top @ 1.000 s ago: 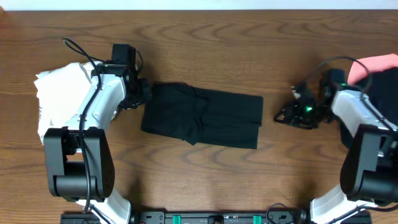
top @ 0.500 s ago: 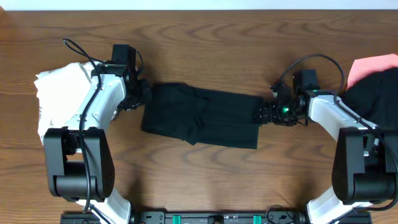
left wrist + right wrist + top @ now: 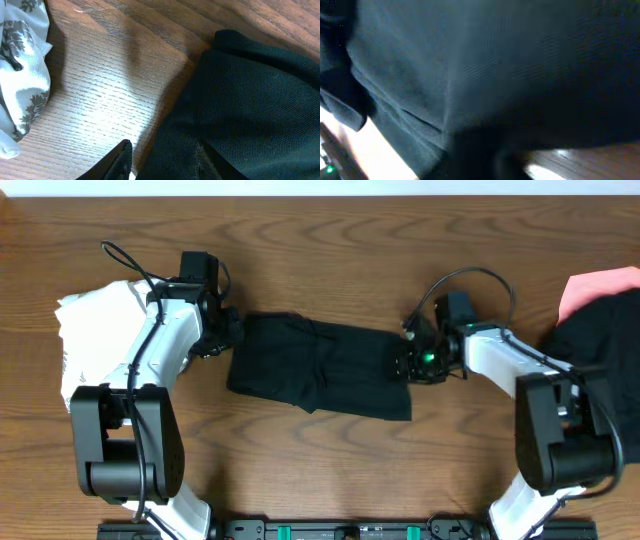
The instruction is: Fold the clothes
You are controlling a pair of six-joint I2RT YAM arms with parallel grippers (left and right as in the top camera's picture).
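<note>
Wooden table (image 3: 320, 240), black shirt (image 3: 320, 365) — jaws at both ends (grip unclear), white garment (image 3: 95, 330) left.

Robot lab: wooden table (image 3: 330, 240), twin arms (image 3: 165, 340)

"That table (image 3: 330, 240) is wood, isn't it? Strong grain, smooth, with a soft sheen where the light falls."

"Yes. The black shirt (image 3: 320, 365) in the middle is matt cloth. Close up it shows a fine, mesh-like weave."

"And the white garment (image 3: 90, 320) at the left?"

"Soft matt cloth too, printed with grey leaves. The pink piece (image 3: 600, 285) at the upper right looks like plain matt fabric."

"The left arm (image 3: 165, 340)?"

"Smooth white plastic, slightly glossy, with duller black joints."
</note>
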